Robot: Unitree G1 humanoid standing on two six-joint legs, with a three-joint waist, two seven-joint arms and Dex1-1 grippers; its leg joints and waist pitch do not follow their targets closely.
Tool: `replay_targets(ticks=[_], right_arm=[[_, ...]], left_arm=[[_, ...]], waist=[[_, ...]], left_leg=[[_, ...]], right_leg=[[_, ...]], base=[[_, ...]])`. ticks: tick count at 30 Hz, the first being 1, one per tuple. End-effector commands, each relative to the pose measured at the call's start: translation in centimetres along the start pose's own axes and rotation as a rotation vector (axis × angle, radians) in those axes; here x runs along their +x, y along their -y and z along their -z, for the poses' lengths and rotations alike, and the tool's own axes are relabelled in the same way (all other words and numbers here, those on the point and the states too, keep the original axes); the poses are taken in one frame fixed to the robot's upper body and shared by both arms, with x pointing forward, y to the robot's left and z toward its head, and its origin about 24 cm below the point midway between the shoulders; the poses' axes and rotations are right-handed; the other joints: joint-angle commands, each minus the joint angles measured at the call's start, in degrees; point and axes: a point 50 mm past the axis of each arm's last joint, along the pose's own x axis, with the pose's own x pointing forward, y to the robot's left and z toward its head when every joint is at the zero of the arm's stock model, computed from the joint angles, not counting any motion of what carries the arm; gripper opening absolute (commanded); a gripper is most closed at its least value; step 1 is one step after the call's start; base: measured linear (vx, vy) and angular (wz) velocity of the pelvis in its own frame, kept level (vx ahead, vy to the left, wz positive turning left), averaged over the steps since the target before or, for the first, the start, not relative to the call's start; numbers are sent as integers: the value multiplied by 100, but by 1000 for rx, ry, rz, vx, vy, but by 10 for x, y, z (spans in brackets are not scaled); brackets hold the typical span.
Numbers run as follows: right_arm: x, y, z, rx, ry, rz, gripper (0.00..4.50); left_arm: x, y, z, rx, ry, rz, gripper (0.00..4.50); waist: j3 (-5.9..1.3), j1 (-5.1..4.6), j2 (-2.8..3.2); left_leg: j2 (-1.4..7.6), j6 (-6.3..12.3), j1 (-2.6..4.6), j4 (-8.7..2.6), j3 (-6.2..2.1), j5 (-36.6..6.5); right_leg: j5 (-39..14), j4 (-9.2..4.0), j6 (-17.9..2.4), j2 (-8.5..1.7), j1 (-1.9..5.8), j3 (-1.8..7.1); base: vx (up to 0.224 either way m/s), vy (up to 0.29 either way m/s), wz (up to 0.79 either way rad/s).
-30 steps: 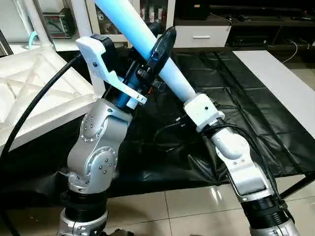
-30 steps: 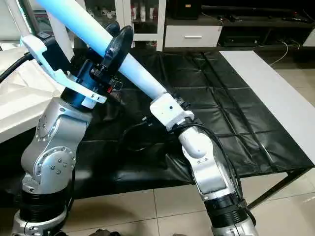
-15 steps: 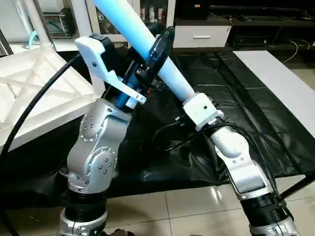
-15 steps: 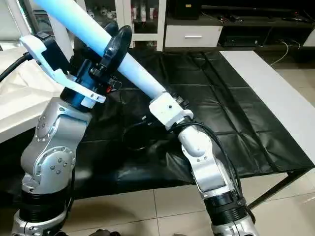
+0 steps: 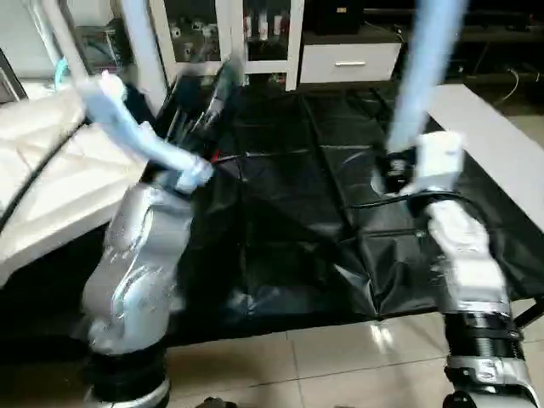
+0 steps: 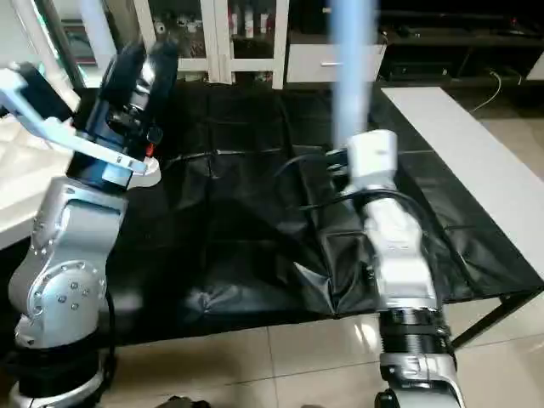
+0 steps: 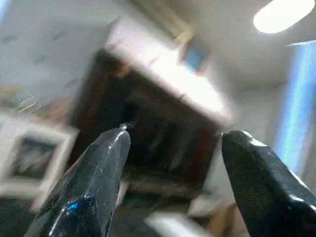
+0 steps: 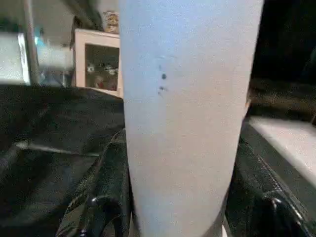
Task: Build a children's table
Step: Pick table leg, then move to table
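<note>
White tapered leg [image 6: 350,59] upright, almost vertical, over the right half of the black sheet [image 6: 246,212], lower end clamped in the right gripper [image 8: 173,217]; black fingers [image 8: 98,207] pressed against either side of the tube, as seen close up from the right wrist. White tabletop [image 5: 42,170] at the far left, ribbed underside up, tilted, partly behind the left arm, well apart from the leg. Another white leg [image 5: 140,42] standing behind it by the cabinet. Left gripper [image 7: 173,143] raised over the left part of the sheet, black fingers [image 7: 94,187] spread wide with nothing between them, pointing up and away toward the furniture. Black sheet crumpled, draped over a table, its front edge hanging toward the tiled floor [image 6: 280,365]. White panel [image 6: 459,144] lying along the sheet's right side. Glass-fronted white cabinet [image 6: 229,34] and a dark low shelf unit [image 6: 459,42] at the back of the room
</note>
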Motion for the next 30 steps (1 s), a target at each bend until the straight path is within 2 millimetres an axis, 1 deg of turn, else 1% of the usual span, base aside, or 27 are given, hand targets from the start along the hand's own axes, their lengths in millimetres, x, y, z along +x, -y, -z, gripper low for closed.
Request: replay_targets(ticks=[1,2,4,6,8,9,10,11,12,13,14,15,16,17,18,19,20,21,22,23,24,25,26,27,28,29,30], right_arm=[[-17,13,-11,126,46,2,190],[-26,11,-15,96,68,-27,190],[-36,7,-17,91,73,-60,190],[-48,3,-14,114,64,-101,190],[-57,-2,-9,141,50,-136,190],[-61,-3,-4,151,38,-127,190],[-64,-4,1,167,19,-113,190],[-65,-5,3,185,5,-102,190],[-64,-8,4,207,-1,-90,190],[-62,-11,4,230,1,-96,190],[-59,-14,5,236,0,-97,190],[-56,-16,6,232,-5,-93,190],[-53,-19,6,234,-5,-103,190],[-50,-22,5,222,4,-112,190],[-48,-24,4,216,12,-120,190],[-48,-25,4,211,18,-125,190],[-47,-25,4,209,14,-129,190],[-47,-25,4,209,13,-130,190],[-47,-25,5,197,4,-137,190],[-48,-25,6,188,-3,-141,190],[-48,-26,5,204,-4,-155,190],[-48,-25,5,207,-4,-155,190],[-48,-25,4,226,-3,-156,190],[-47,-25,5,218,-10,-151,190],[-47,-24,6,208,-15,-145,190],[-47,-24,6,208,-15,-145,190],[-46,-24,7,197,-19,-141,190]], left_arm=[[-20,-36,18,111,-185,-197,326],[-31,-48,25,193,-287,-240,326],[-37,-56,28,242,-321,-232,326],[-41,-56,31,256,-310,-191,326],[-39,-60,36,301,-310,-219,326],[-40,-62,40,328,-320,-260,326],[-40,-60,44,330,-335,-254,326],[-41,-59,47,323,-353,-263,326],[-42,-58,50,332,-364,-271,326],[-42,-56,53,334,-367,-256,326],[-43,-56,55,344,-366,-264,326],[-43,-56,57,345,-352,-267,326],[-43,-56,60,329,-357,-272,326],[-43,-54,61,334,-349,-273,326],[-43,-53,61,338,-342,-270,326],[-42,-52,62,344,-338,-267,326],[-43,-52,62,329,-343,-268,326],[-43,-52,63,328,-343,-268,326],[-43,-51,63,294,-363,-258,326],[-43,-50,64,270,-378,-248,326],[-41,-50,61,305,-370,-241,326],[-41,-50,61,308,-370,-240,326],[-40,-50,60,330,-371,-229,326],[-39,-51,59,361,-362,-230,326],[-39,-53,58,379,-357,-232,326],[-39,-53,58,379,-357,-232,326],[-39,-53,58,384,-356,-234,326]], waist=[[-412,-3,-101],[-416,-13,-90],[-441,-5,48],[-436,24,46],[-420,23,36],[-401,36,-100],[-395,50,-100],[-372,92,-143],[-371,126,-124],[-377,164,-215],[-326,120,-193],[-299,59,-177],[-302,20,-130],[-358,-192,18],[-362,-460,162],[-376,-458,204],[-346,-486,146],[-303,-496,41],[-340,-477,48],[-444,-440,-191],[-456,-240,-354],[-380,-470,-234],[-336,-404,-247],[-309,-371,-346],[-297,-343,-337],[-321,-341,-225],[-366,-398,-122]], left_leg=[[323,-374,276,-445,-253,-2333],[319,-286,271,-433,-240,-2186],[308,-205,241,-436,-265,-1715],[357,-247,271,-459,-281,-1828],[327,-164,264,-461,-245,-2057],[304,154,198,-381,-202,-2098],[308,253,178,-338,-213,-2032],[315,468,106,-188,-255,-1854],[327,553,69,-66,-313,-1736],[365,660,-78,225,-459,-1433],[364,659,-222,386,-641,-1358],[292,597,-220,210,-691,-1537],[248,578,-121,45,-666,-1792],[143,540,211,-338,-557,-2488],[97,527,373,-739,-535,-2777],[83,465,365,-844,-477,-2702],[202,582,413,-858,-500,-2310],[304,377,385,-1011,-436,-2511],[317,120,425,-1055,-411,-2707],[312,-648,441,-1061,-335,-2943],[21,-1151,304,-272,-369,-2562],[-207,-732,-569,1708,-1276,-1670],[-238,-954,-572,1748,-1330,-1491],[-319,-1181,-376,1491,-1175,-1596],[-273,-1047,-160,1187,-1062,-1573],[-135,-437,7,498,-952,-1447],[-125,-45,99,184,-900,-1370]], right_leg=[[-1178,-448,-889,-200,89,165],[-1170,-445,-859,-196,99,179],[-1237,-462,-703,-181,92,152],[-1310,-472,-743,-194,63,159],[-1528,-509,-788,-249,48,173],[-2057,-625,-793,-449,81,261],[-2201,-652,-785,-543,99,303],[-2614,-774,-720,-799,139,441],[-2875,-830,-684,-982,178,538],[-3457,-905,-547,-1332,263,725],[-4110,-953,-398,-1500,265,742],[-4432,-926,-300,-1257,261,528],[-4410,-870,-283,-1015,209,350],[-3560,-513,-236,-280,4,-76],[-2111,364,-189,270,-129,-426],[-1576,749,-150,345,-167,-526],[-1034,805,-105,254,-213,-576],[-899,788,-156,163,-93,-649],[-900,704,-211,88,-19,-632],[-1179,380,-335,-249,35,-409],[-1689,-172,-392,-1202,-5,118],[-2697,-705,-164,-2093,309,667],[-3148,-690,-228,-1850,311,430],[-3544,-639,-635,-1379,415,16],[-3607,-682,-905,-1212,424,-129],[-3617,-649,-1282,-906,485,-306],[-3420,-550,-1351,-645,477,-327]], base=[[0,0,0],[0,0,0],[0,0,0],[0,0,0],[0,0,0],[0,0,0],[0,0,0],[0,0,0],[-30,117,-9],[-20,103,-9],[-19,176,-26],[-10,235,-31],[-10,235,-31],[-32,253,-14],[-56,268,2],[-56,268,2],[-59,244,4],[-32,101,1],[-65,187,-8],[-74,175,-13],[-74,175,-13],[-64,210,-6],[-63,265,-37],[-63,265,-37],[-73,312,-54],[-64,337,-18],[-64,337,-18]])
